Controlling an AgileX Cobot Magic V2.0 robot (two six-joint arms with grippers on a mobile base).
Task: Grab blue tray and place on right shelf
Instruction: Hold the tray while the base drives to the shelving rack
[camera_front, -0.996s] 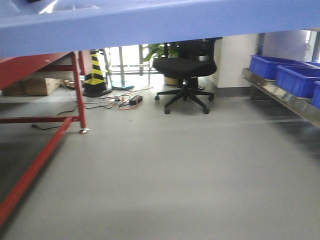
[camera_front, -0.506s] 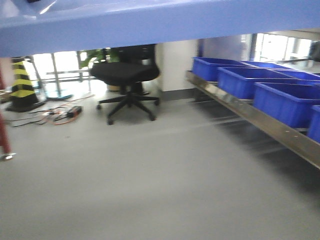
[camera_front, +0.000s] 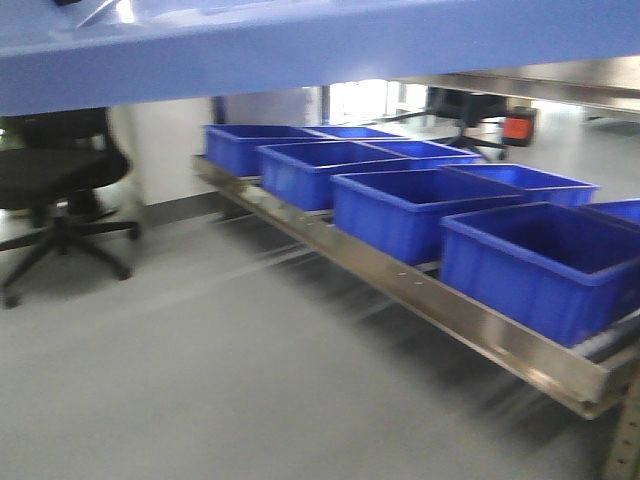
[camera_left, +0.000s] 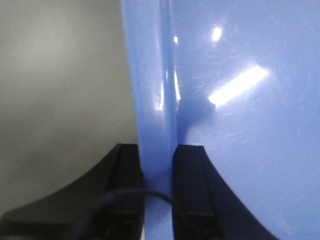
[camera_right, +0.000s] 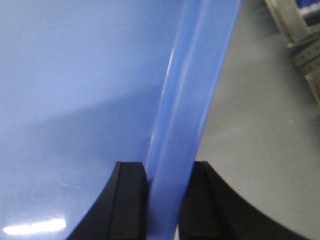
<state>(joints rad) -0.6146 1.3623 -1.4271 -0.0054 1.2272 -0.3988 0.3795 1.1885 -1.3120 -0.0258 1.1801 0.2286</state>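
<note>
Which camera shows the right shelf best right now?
The exterior front-facing view: the right shelf runs across it, steel lip visible, blue bins on it. The right wrist view catches only a corner beyond the blue tray; the left wrist view shows none.

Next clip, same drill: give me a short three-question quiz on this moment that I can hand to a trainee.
1. True or false: the left gripper and the right gripper each clamp the rim of the blue tray.
2. What stands on the steel shelf? A) cardboard boxes B) dark blue bins C) traffic cones
3. On which side of the front view is the black office chair?

Key: 1 true; 2 B; 3 left.
</note>
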